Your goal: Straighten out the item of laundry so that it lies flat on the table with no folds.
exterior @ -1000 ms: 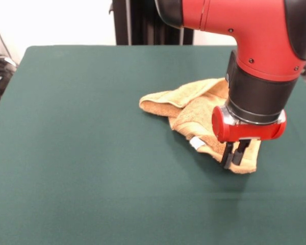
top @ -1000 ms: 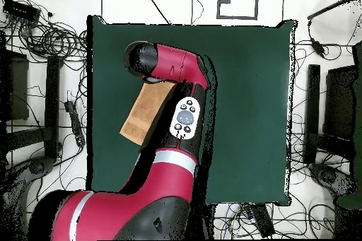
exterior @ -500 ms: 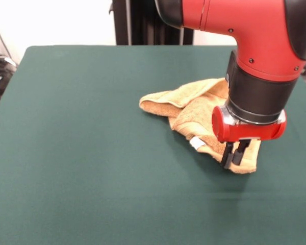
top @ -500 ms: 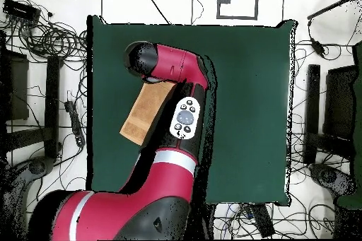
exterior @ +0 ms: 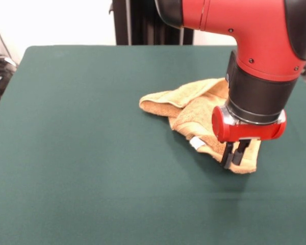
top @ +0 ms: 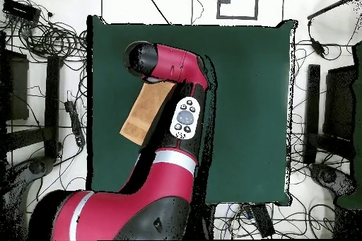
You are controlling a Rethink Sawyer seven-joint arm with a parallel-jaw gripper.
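1. Towel: orange-yellow, lying folded and bunched on the green table, in the right half of the front view; a thick fold runs along its far-left edge, and a white tag shows at its near edge.
2. Gripper: down at the towel's near corner, fingers close together with only a narrow gap; they appear to pinch the corner's edge, though the grip itself cannot be confirmed.
3. Overhead view: arm covers most of the cloth; only a tan strip of towel shows near the table's left edge.
4. Risk, slip: the hold seems to take only the hem, so a quick pull could free the terry.
5. Risk, drag: a low pull may slide the whole bundle rather than open the fold.
6. Risk, edge: the cloth could be drawn off the table.
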